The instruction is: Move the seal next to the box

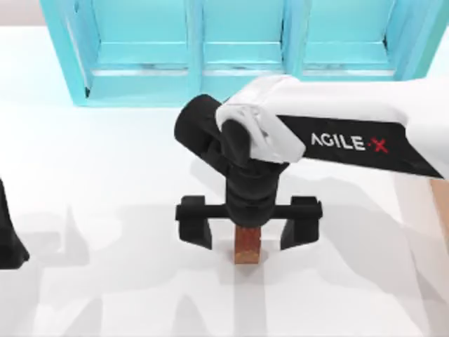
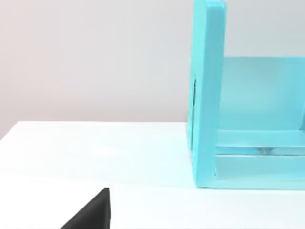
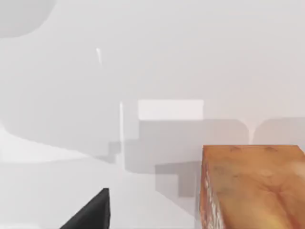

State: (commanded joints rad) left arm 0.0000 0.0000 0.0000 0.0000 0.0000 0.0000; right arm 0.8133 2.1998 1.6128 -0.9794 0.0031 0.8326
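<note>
Fingers spread wide on your right gripper [image 1: 249, 235], straddling the seal [image 1: 247, 247] on the table [image 1: 105, 175]. Grasp step: next, close on it.

Left arm parked at the table's left edge.

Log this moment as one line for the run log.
right pincer: open, straddling seal | seal: on table, ungrasped | left arm: parked at table's left edge

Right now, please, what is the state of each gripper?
Left gripper: cannot be told, parked at the table's left edge.
Right gripper: open, jaws astride the seal.
</note>
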